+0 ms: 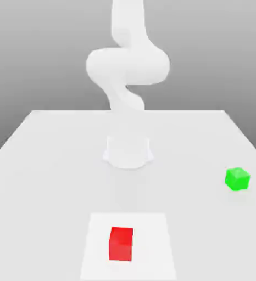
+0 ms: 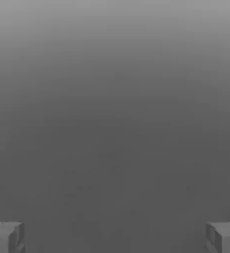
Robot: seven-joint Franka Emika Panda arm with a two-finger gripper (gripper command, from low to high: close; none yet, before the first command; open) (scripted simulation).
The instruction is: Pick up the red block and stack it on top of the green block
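1. The white Franka arm is rising from its round base, which is sitting on the pale table toward the far middle, with the arm's upper links curling above it.
2. The red block is lying flat on the table at the near edge, roughly in line with the base, inside a lighter square patch of the surface.
3. The green block is resting on the table well off to the exterior view's right, farther back than the red block and turned so that one corner is facing the camera.
4. The two blocks are standing well apart, with bare table between them, and nothing is touching either one.
5. In the hand view, the gripper is showing its two grey fingertips at opposite sides of the picture, so the fingers are spread wide and holding nothing.
6. Between those fingertips the hand camera is looking onto a plain grey backdrop.
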